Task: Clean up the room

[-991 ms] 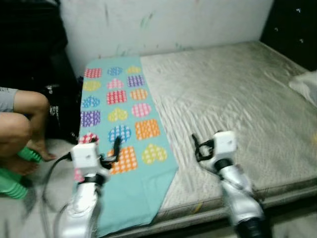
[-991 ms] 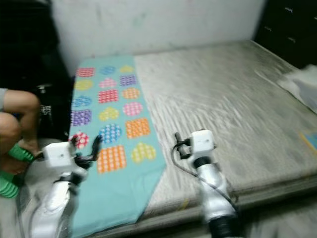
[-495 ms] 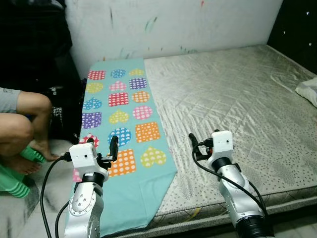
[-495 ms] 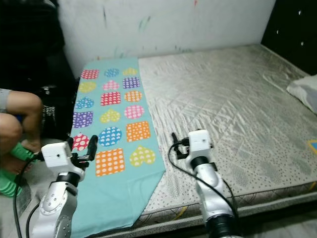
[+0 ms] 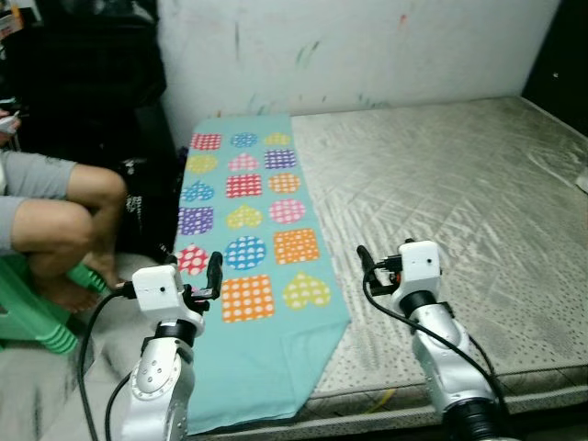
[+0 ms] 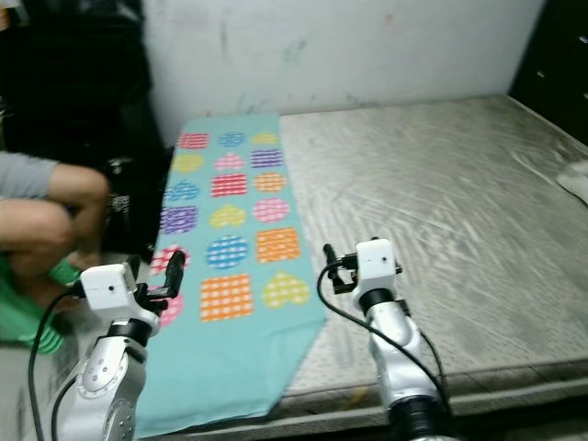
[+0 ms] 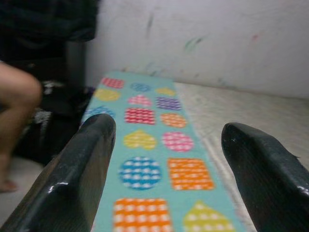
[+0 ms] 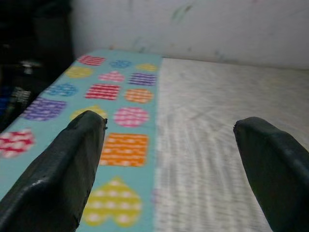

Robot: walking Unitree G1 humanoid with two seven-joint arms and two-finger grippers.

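**Room clean-up: no item in hand yet, work appearing to be at an early stage**

While the robot is standing at the near edge of the bare mattress point(image 5: 441, 184), both arms are hovering raised and empty ahead of it. The left gripper point(image 5: 213, 276) is hanging over the near end of the turquoise patterned sheet point(image 5: 248, 230), its two black fingers point(image 7: 77, 179) spread wide with nothing between them. The right gripper point(image 5: 366, 264) is likewise standing wide open over the grey quilted surface just beside the sheet's right edge, gripping nothing.

The sheet (printed with coloured hearts, circles and squares) is lying as a long strip down the left side of the mattress, reaching from the scuffed white wall point(image 5: 367, 46) to the near edge, where its corner is draping over the side. It is looking flat rather than folded or gathered, so any tidying of it is judged as still outstanding. A pale item, possibly a pillow point(image 6: 577, 179), is sitting at the far right edge, too cut off to identify.

A person point(image 5: 55, 216) is sitting on a green stool point(image 5: 41, 312) to the left, close to the left arm; clearance there is warranting care.
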